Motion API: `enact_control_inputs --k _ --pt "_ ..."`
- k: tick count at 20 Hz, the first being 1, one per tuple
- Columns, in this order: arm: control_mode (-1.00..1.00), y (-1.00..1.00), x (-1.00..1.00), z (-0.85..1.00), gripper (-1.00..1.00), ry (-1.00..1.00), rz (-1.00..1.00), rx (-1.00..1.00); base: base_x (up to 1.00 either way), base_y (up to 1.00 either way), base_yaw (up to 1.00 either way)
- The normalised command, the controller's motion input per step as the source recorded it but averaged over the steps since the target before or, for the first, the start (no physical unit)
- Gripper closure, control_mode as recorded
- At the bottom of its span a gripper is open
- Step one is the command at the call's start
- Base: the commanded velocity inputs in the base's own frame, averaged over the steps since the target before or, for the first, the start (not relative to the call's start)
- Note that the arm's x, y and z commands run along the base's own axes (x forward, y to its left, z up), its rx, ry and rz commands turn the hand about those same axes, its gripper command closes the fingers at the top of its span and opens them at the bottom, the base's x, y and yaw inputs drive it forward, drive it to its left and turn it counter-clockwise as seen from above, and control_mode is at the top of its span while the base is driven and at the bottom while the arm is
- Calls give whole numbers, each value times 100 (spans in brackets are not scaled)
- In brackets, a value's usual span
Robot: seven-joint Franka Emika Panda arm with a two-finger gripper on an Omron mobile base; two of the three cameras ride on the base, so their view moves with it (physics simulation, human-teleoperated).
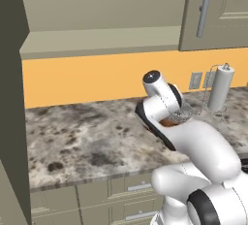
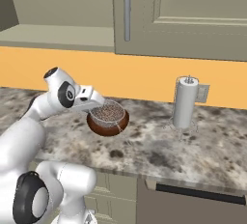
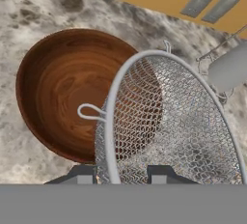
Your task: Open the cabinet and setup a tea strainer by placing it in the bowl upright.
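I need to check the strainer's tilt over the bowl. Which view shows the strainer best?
The hand view: the strainer looms large, mesh and rim clear. The right base view shows it small above the bowl; in the left base view the arm mostly hides it.

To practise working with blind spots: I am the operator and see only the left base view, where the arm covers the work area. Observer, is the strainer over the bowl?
Observer: Yes. In the right base view the tea strainer has its mesh basket at the mouth of the bowl.
Operator: Is it sitting level?
Observer: No. The hand view shows its rim tilted, and the mesh covers just one side of the bowl's inside.
Operator: Is it released?
Observer: It seems not. The rim runs down between the fingers, which appear to grip it.
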Motion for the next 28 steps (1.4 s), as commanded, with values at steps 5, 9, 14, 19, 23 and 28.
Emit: enact_control_inputs --k 5,9,14,19,23,28 --pt "-100 1 32 -33 100 2 0 0 0 0 0" --pt "-100 24 28 -2 100 0 0 0 0 0 0" --pt "-100 9 30 -8 100 2 0 -2 0 0 0" --pt "-100 17 32 -18 100 1 0 -3 0 0 0" --pt "-100 9 1 -21 100 0 0 0 0 0 0" --pt "-100 0 10 -33 100 0 0 0 0 0 0"
